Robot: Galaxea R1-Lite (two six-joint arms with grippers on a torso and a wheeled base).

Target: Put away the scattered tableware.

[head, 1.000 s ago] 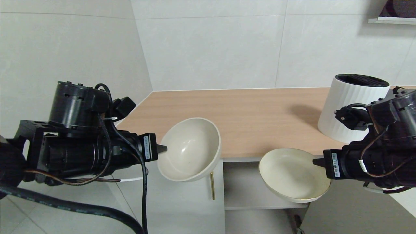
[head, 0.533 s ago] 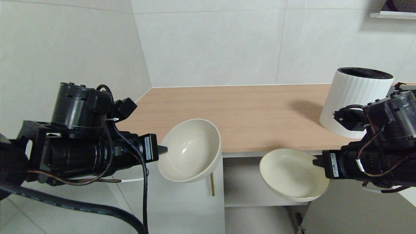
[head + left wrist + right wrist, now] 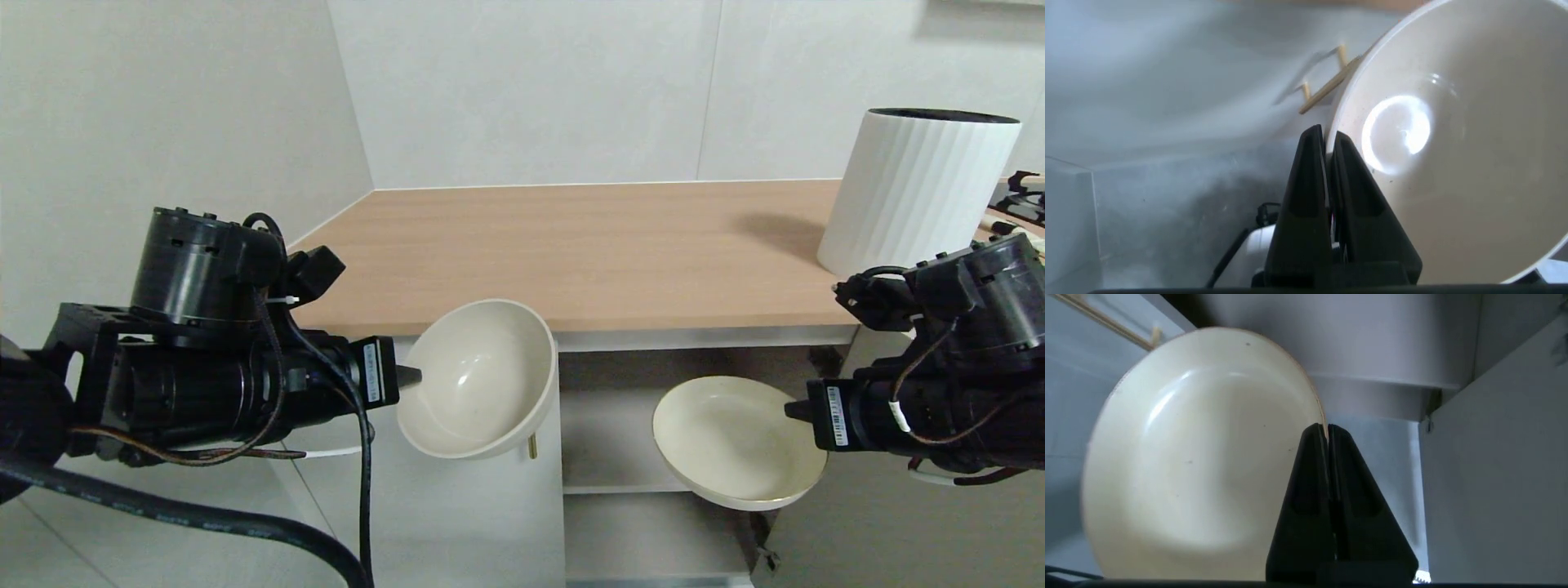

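Observation:
A deep cream bowl (image 3: 482,380) hangs in the air in front of the counter's front edge, tilted, its rim pinched by my left gripper (image 3: 411,375), which is shut on it. The left wrist view has the same bowl (image 3: 1462,139) with the gripper (image 3: 1328,139) clamped on its rim. A shallow cream plate (image 3: 731,437) hangs lower at the right, in front of the open cabinet shelf, with my right gripper (image 3: 792,408) shut on its rim. In the right wrist view, the gripper (image 3: 1326,434) clamps the edge of the plate (image 3: 1200,449).
A wooden counter (image 3: 588,245) runs along the tiled wall. A white ribbed cylinder container (image 3: 918,192) stands on its right end. Below the counter are an open cabinet shelf (image 3: 604,490) and a cabinet door with a brass handle (image 3: 532,446).
The head camera has dropped, so counter and container sit higher in the picture and more of the cabinet opening shows. Both grippers still hold bowl and plate much as before.

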